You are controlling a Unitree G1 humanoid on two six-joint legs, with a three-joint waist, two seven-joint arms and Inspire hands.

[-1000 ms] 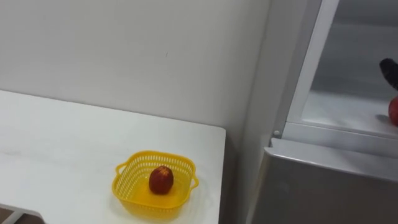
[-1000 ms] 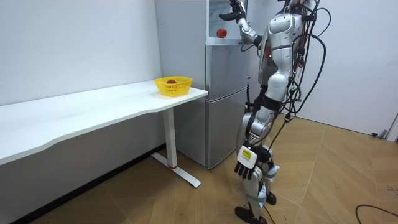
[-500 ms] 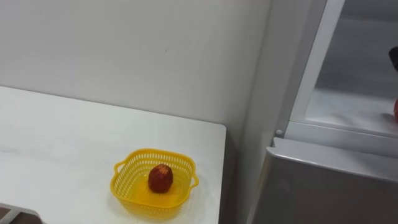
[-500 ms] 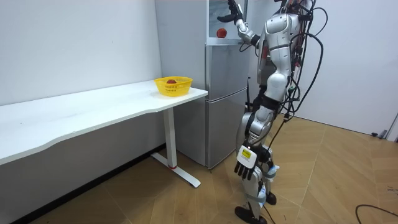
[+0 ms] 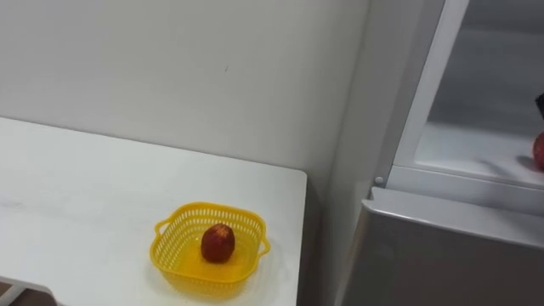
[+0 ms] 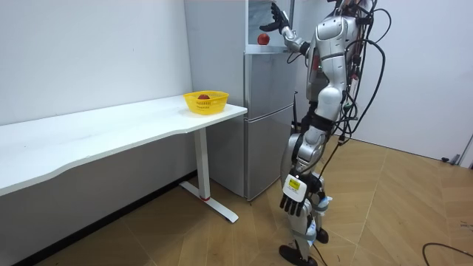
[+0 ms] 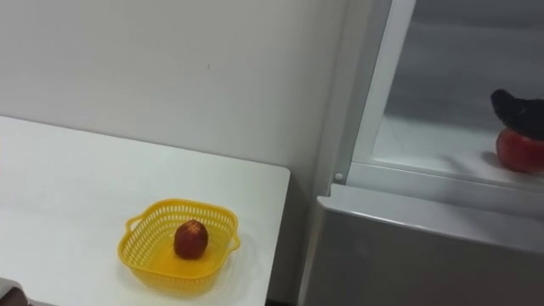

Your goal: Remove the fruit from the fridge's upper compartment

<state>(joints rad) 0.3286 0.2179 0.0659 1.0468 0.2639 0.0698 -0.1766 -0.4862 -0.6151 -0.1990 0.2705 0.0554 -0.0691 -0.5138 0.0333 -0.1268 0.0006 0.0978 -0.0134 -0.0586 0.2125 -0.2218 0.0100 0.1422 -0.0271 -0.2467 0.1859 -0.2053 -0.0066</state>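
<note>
Right robot hand [image 6: 279, 18] raised, fingers spread; left robot hand [image 6: 293, 199] hangs.

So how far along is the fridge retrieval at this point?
Done: the upper fridge compartment stands open, and one red fruit lies in the yellow basket on the table. In hand: the right hand is over a second red fruit on the fridge shelf, fingers not closed round it. Left: grasp it and bring it out. The left hand hangs idle.

Plain white wall [image 6: 89, 52] | long white tabletop [image 6: 111, 129] on white legs against it | pale herringbone wood floor [image 6: 399, 214]
</note>
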